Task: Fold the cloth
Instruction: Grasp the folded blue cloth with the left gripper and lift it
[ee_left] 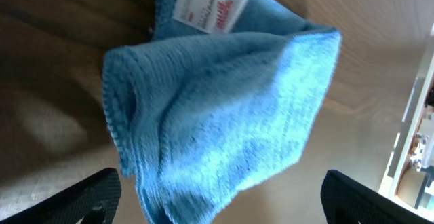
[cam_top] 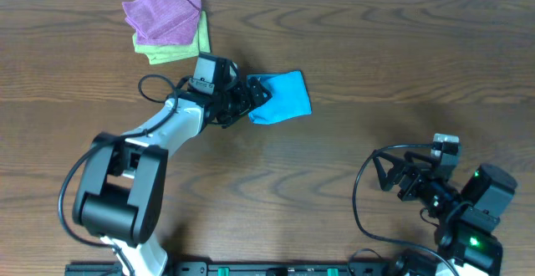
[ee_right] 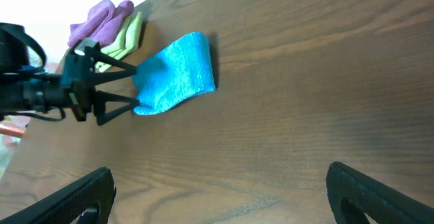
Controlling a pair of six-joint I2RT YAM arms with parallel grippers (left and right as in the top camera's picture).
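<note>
The cloth lies mid-worktop, already doubled over on itself, though rumpled, so I'd say a second fold or a tidy-up is left, with the left gripper at its edge, jaws spread wide and clamping nothing, and the right gripper well apart, jaws likewise released and empty.

Your left arm is white-linked with black joints and a black left gripper; your right arm is black, green-lit.
</note>
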